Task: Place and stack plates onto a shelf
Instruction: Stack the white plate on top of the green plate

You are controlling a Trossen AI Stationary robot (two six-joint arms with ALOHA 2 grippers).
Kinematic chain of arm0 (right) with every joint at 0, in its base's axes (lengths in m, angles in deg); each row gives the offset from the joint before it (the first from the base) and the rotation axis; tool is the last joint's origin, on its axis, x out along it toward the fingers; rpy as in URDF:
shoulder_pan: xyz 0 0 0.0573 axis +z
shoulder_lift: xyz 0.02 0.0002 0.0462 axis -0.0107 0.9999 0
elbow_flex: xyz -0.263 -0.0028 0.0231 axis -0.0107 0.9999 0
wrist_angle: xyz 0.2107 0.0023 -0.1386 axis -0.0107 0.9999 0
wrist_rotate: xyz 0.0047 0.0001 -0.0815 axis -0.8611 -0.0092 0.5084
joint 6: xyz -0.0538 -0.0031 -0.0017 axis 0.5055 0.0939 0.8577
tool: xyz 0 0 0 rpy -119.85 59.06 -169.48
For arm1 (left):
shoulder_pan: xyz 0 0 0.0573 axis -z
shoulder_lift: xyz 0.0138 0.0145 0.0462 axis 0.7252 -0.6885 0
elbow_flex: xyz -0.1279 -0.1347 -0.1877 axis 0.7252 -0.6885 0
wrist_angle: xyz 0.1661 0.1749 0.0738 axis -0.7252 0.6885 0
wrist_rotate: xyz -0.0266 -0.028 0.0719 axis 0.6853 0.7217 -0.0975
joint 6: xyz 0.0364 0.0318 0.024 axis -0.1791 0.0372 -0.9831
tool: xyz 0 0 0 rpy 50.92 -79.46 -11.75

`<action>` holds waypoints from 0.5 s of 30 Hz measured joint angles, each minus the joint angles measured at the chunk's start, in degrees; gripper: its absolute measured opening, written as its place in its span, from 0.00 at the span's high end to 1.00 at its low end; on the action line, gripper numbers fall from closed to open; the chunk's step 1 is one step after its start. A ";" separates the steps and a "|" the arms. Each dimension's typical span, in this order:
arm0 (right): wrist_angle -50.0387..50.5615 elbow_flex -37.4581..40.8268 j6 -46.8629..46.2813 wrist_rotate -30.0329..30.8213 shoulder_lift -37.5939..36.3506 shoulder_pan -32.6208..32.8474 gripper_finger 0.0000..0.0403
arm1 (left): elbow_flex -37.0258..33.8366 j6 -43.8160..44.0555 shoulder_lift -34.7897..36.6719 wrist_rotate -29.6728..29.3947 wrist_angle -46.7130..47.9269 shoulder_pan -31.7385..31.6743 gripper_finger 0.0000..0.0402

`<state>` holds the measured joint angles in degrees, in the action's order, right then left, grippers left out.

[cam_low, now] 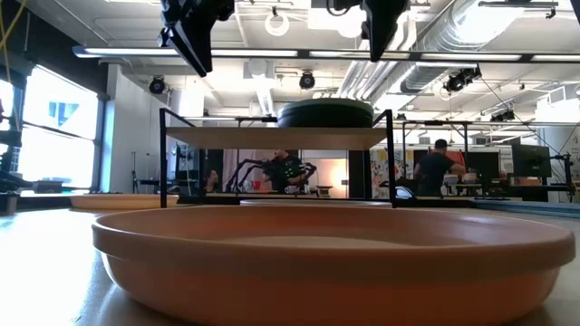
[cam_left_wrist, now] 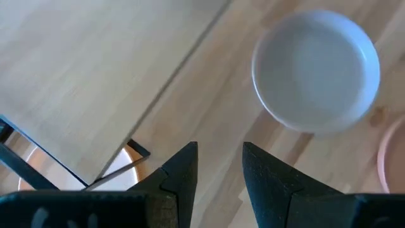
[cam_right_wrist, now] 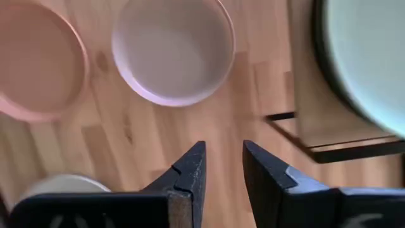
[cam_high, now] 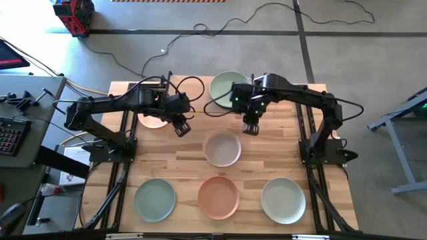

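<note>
Table: three plates along front edge, whitish plate mid-table. Left gripper and right gripper hover by the shelf, both spread, empty.

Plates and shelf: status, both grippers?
Left gripper and right gripper open, empty, by the shelf. Stack on shelf topped by green plate; three plates along near edge. Nothing in the way.

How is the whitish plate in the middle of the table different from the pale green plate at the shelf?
The whitish plate lies alone on the bare tabletop; the pale green plate sits raised on the shelf, topping a dark plate. The whitish one is fully visible from above; the right arm partly covers the green one. Both are round, rimmed and ungripped.
</note>
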<state>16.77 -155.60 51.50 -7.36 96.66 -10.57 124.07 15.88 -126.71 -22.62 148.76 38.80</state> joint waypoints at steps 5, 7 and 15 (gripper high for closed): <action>-0.22 0.02 -11.03 -2.17 -0.08 4.53 0.80 | 0.00 -3.38 0.00 1.97 3.68 0.00 0.72; -0.22 0.02 -15.71 -2.49 -0.09 6.75 0.80 | 0.00 -3.40 0.00 2.44 6.07 0.02 0.72; -0.21 0.02 -37.89 1.41 -0.09 16.75 0.80 | 0.00 -3.48 0.00 2.63 13.03 2.80 0.72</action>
<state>16.56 -155.58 13.61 -5.95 96.57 6.17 124.07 12.40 -126.71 -19.98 161.79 41.60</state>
